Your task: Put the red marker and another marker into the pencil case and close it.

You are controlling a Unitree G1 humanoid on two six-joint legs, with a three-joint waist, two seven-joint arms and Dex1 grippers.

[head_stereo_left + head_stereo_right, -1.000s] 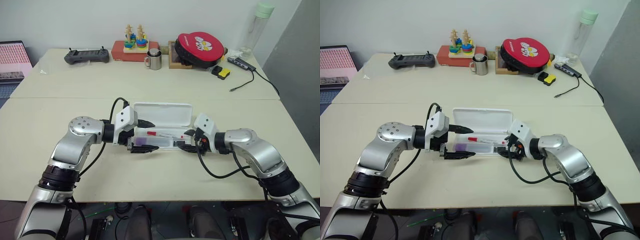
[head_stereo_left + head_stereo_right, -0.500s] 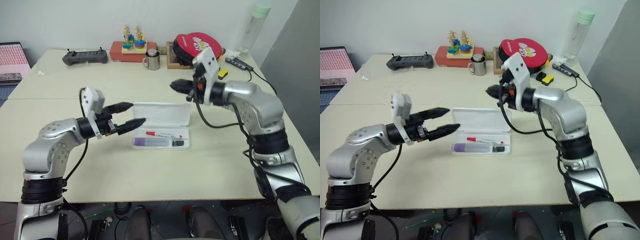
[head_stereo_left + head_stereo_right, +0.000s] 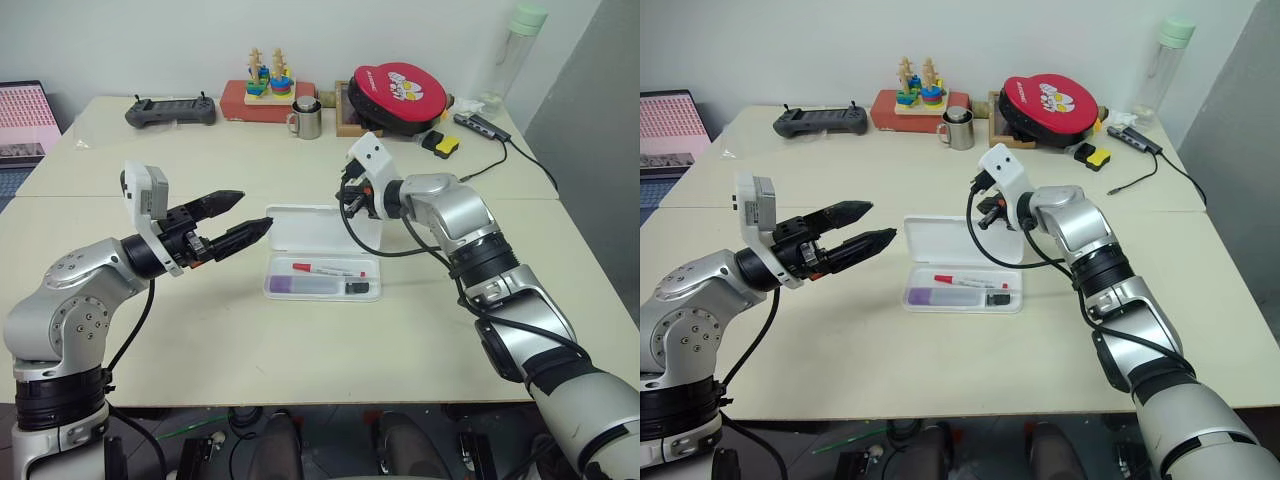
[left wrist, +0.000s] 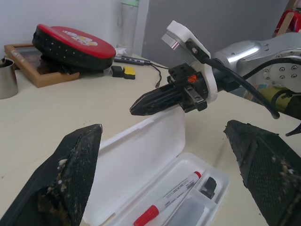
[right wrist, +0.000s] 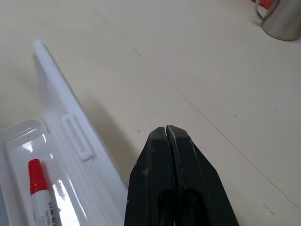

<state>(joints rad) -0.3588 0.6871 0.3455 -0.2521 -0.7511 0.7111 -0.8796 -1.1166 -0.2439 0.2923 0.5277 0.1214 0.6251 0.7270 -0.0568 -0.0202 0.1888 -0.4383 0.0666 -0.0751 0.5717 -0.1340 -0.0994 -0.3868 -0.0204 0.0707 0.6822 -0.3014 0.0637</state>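
Observation:
The white pencil case lies open at mid-table with its lid standing up behind the tray. In the tray lie the red marker, the lilac marker and a small dark cylinder. My left gripper hovers open to the left of the case, above the table, nothing between its fingers. My right gripper is shut and empty, its tip just behind the lid's far right edge; whether it touches the lid I cannot tell. The right wrist view shows the closed tips beside the lid.
Along the table's far edge stand a black controller, a wooden stacking toy on a red box, a steel mug, a red round pad, a clear bottle and a cable hub. A laptop sits far left.
My left gripper drew back out of the tray to the left and rose, staying open. My right gripper left the case's right end, shut, swung up and now sits behind the lid.

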